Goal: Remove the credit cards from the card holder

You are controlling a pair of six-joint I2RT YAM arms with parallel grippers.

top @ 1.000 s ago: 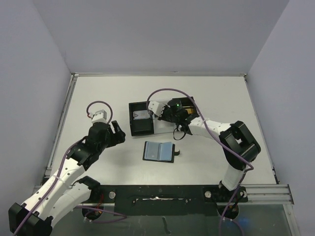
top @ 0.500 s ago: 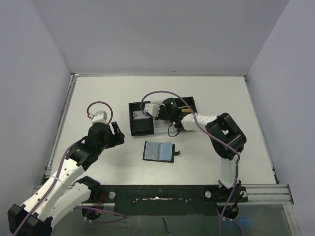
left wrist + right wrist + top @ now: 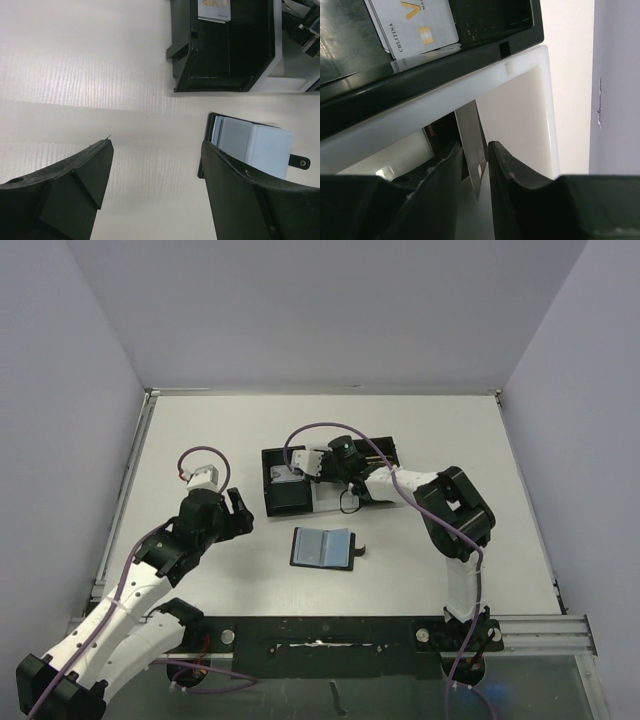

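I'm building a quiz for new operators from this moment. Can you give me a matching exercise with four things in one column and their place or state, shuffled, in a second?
Things
1. card holder
2. left tool
3. right tool
4. pale card with a gold V

Place or state
A. lying inside the black box
B. open, holding nothing
C. slightly open, letting go of a thin card on edge
D. spread open on the table

Pairs: 1-D, 2-B, 3-C, 4-A
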